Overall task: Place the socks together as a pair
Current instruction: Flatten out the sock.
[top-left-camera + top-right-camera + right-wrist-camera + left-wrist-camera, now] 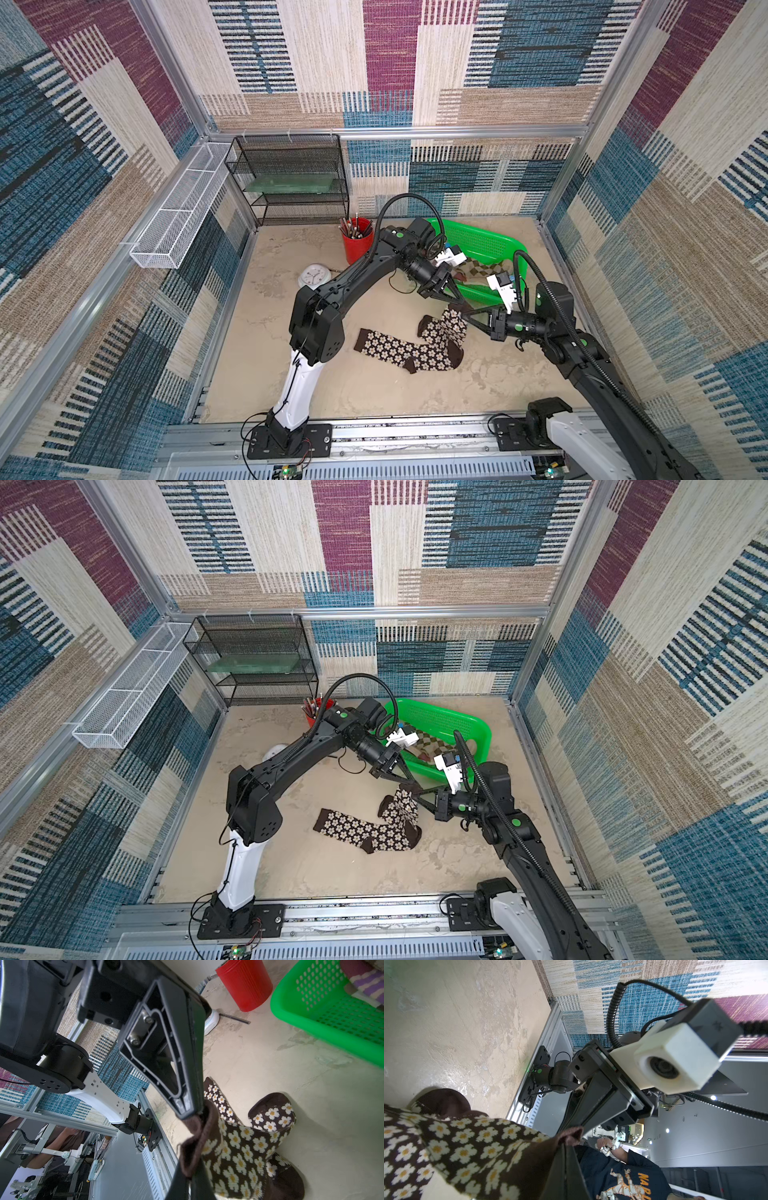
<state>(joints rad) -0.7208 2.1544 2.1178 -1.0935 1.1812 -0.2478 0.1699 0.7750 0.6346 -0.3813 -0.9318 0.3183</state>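
Both grippers pinch one cuff, ready to lay it on its mate.
The flat flowered sock (390, 348) lies nearest on the table (353, 395). The raised flowered sock (448, 329) drapes onto one end of it, cuff clamped by the left gripper (457, 303) and right gripper (468, 312). Best to keep the cuff stretched, carry it low over the flat cuff, and stay clear of the green basket (498, 237) behind.

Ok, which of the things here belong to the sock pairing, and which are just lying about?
Job: lifted flower sock, held at its cuff by left gripper and right gripper; flat flower sock; argyle sock and striped sock in the green basket.
Lying about: red pencil cup; clock; black mesh shelf; white wire tray.
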